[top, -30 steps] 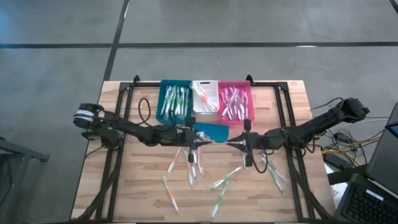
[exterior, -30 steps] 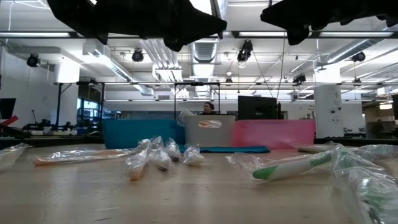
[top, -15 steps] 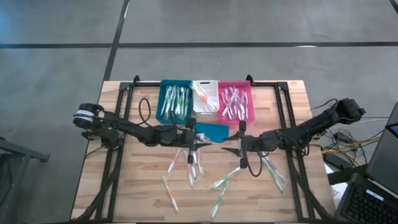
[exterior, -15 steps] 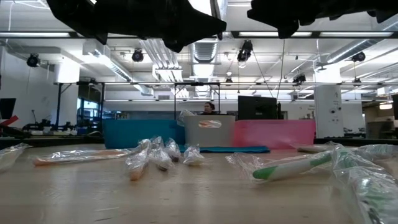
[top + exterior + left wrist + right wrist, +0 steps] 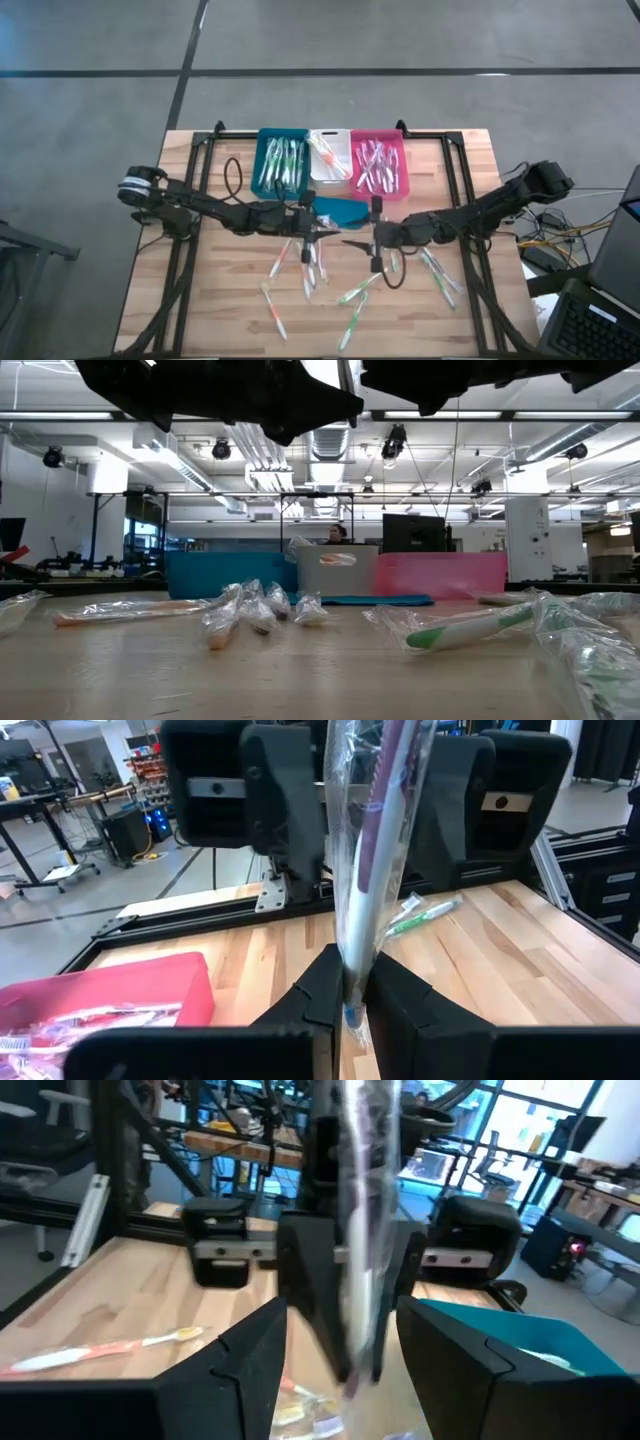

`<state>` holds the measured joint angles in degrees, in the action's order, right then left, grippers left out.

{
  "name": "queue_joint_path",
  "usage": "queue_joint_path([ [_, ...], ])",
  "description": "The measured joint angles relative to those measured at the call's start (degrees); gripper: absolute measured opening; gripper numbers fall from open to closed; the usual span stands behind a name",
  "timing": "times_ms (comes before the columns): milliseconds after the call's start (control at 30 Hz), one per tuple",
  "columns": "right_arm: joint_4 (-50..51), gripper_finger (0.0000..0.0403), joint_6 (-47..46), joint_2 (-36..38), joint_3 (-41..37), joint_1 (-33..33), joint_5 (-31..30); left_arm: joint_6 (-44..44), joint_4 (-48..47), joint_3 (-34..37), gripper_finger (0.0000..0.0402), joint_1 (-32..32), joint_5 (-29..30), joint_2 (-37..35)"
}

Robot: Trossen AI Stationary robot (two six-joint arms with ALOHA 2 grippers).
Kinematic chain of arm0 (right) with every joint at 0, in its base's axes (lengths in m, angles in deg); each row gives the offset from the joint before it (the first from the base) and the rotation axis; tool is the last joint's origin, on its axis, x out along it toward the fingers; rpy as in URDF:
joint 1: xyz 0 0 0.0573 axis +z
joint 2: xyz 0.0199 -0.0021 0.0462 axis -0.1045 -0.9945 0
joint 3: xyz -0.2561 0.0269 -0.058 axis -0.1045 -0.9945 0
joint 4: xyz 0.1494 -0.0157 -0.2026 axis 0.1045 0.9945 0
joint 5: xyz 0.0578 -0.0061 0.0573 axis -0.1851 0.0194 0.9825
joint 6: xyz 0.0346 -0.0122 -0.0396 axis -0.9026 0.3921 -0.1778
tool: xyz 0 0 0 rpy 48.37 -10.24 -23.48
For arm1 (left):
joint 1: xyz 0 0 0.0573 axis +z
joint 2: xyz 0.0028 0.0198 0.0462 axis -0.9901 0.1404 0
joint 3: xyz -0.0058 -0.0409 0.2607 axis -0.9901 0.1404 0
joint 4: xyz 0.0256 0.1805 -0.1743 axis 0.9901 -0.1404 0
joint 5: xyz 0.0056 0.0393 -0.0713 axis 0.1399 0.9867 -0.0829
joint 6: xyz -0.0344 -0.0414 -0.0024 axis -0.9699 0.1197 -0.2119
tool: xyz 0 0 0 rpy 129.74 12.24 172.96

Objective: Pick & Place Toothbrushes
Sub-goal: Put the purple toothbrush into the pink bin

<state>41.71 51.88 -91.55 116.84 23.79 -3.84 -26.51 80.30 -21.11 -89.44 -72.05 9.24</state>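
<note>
My left gripper [image 5: 326,232] hangs over the table's middle, shut on a toothbrush [image 5: 372,840] with a purple handle in a clear wrapper. My right gripper [image 5: 350,242] faces it from the right, open. Its fingers [image 5: 245,1355] stand on either side of the wrapped toothbrush [image 5: 362,1230], and I see no touch. Loose wrapped toothbrushes [image 5: 358,292] lie flat on the wood below and nearer [image 5: 465,628]. More toothbrushes fill the teal bin [image 5: 282,163], the white bin [image 5: 329,155] and the pink bin [image 5: 378,165]. My left gripper pinches the wrapped toothbrush near its lower end [image 5: 352,968] between its two fingers. The fingers come level from the table's left and lie across it. The toothbrush stands up from the fingers, lifted clear of the table.
A flat teal lid-like piece [image 5: 342,210] lies just in front of the bins, beside both grippers. Black frame rails [image 5: 460,190] run along the table's sides and back. Scattered toothbrushes [image 5: 440,275] cover the near half of the wood.
My right gripper has moved toward the table's left, up to the left gripper, and has opened; its fingers now stand around the held toothbrush. The left gripper and its toothbrush have kept still.
</note>
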Motion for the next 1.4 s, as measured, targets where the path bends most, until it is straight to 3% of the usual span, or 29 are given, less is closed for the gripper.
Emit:
queue_joint_path([
  [233, -0.01, 0.0163, 0.82, -3.10, 3.62, -2.24, -0.08, 0.00, -0.74, 0.00, 0.0033, 0.00, 0.00, 0.00],
  [967, -0.17, 0.0070, -0.63, -3.24, 3.78, -2.84, 0.26, 2.24, -0.11, 0.00, 0.0033, 1.05, 0.62, -0.02],
  [1400, -0.26, 0.0073, -0.16, -3.24, 3.78, -4.13, 0.28, 3.47, 0.08, -1.12, 0.0033, 1.88, 0.25, -0.02],
])
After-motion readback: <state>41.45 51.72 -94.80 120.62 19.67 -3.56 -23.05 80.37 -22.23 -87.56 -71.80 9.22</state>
